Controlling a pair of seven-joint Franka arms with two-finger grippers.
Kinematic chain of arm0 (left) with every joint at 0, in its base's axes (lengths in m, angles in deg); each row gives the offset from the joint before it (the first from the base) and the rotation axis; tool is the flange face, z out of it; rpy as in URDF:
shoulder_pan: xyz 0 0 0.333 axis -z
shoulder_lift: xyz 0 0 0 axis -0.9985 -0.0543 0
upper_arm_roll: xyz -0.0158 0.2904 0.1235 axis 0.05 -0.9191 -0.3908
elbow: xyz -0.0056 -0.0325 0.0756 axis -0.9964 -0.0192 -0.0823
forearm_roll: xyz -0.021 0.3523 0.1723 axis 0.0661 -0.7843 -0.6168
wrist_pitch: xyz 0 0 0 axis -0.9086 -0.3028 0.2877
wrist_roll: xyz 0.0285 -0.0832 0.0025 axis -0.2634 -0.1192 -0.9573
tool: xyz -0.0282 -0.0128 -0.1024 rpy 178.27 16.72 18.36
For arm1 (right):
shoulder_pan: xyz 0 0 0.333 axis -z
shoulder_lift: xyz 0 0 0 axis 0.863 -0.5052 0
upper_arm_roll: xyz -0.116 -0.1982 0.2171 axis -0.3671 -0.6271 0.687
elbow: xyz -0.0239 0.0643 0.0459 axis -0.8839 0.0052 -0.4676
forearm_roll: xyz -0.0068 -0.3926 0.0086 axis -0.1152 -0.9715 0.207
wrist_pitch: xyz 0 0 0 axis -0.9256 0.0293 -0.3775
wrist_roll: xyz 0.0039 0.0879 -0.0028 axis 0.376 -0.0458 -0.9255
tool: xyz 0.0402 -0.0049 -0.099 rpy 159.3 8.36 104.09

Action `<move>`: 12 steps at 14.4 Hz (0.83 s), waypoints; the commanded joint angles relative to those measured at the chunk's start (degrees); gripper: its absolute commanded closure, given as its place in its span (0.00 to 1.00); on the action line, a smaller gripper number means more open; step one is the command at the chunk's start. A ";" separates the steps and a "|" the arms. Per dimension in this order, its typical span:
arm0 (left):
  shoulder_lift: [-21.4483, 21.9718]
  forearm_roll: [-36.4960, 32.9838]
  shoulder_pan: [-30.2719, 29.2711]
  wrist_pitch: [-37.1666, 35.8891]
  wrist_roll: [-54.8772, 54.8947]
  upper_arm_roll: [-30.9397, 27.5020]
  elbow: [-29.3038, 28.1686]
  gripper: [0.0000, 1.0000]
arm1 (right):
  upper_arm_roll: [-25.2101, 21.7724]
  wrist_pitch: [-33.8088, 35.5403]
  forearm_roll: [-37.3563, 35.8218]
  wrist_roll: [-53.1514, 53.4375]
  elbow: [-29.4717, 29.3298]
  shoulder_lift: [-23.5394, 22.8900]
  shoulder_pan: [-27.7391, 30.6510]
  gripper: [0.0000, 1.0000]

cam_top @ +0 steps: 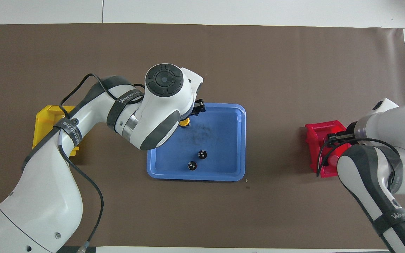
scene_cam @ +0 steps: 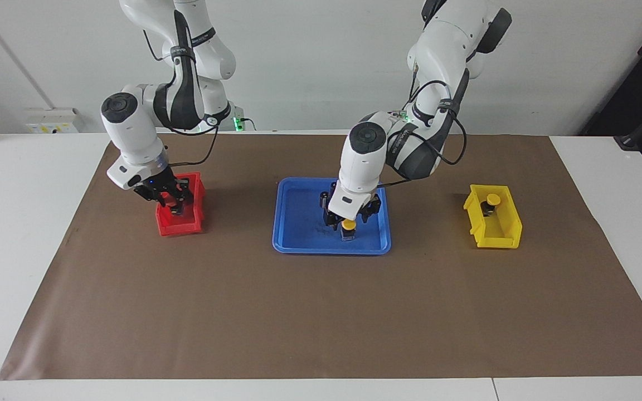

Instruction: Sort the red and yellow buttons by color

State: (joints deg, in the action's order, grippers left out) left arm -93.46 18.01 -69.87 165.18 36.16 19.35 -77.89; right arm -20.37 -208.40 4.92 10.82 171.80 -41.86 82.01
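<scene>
The left gripper (scene_cam: 348, 223) was open above a yellow button (scene_cam: 348, 225) in the blue tray (scene_cam: 298, 245). Another yellow button (scene_cam: 492, 201) sat in the yellow bin (scene_cam: 502, 236). The right gripper (scene_cam: 174, 207) was lowered into the red bin (scene_cam: 179, 225); its fingers could not be made out.

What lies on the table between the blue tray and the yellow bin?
Only bare brown mat lies between the blue plastic tray and the yellow plastic bin, as the facing view shows.

Two high opposed views, shared table (scene_cam: 31, 234)
</scene>
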 commanded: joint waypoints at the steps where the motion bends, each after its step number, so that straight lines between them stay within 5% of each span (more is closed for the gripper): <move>1: -0.61 -1.29 0.47 1.75 -1.34 -0.74 -0.64 0.18 | 0.62 -1.23 1.72 -1.70 1.46 0.88 0.67 0.78; 5: -0.52 -1.29 0.21 2.72 -1.69 -0.74 -1.79 0.21 | 0.62 -1.23 1.72 -1.97 1.63 0.88 -0.64 0.78; 10: -0.43 -1.11 0.03 2.02 -1.69 -0.74 -1.88 0.37 | 0.53 -4.49 1.72 -2.14 3.22 1.05 -0.64 0.77; 12: -0.34 -1.11 0.03 1.41 -1.87 -0.74 -2.06 0.38 | 0.53 -4.49 1.72 -2.14 3.30 1.05 -0.56 0.69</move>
State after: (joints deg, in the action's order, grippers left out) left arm -94.42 17.99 -69.95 166.52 35.59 19.00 -78.77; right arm -19.98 -211.94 4.98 10.75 173.91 -41.86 80.96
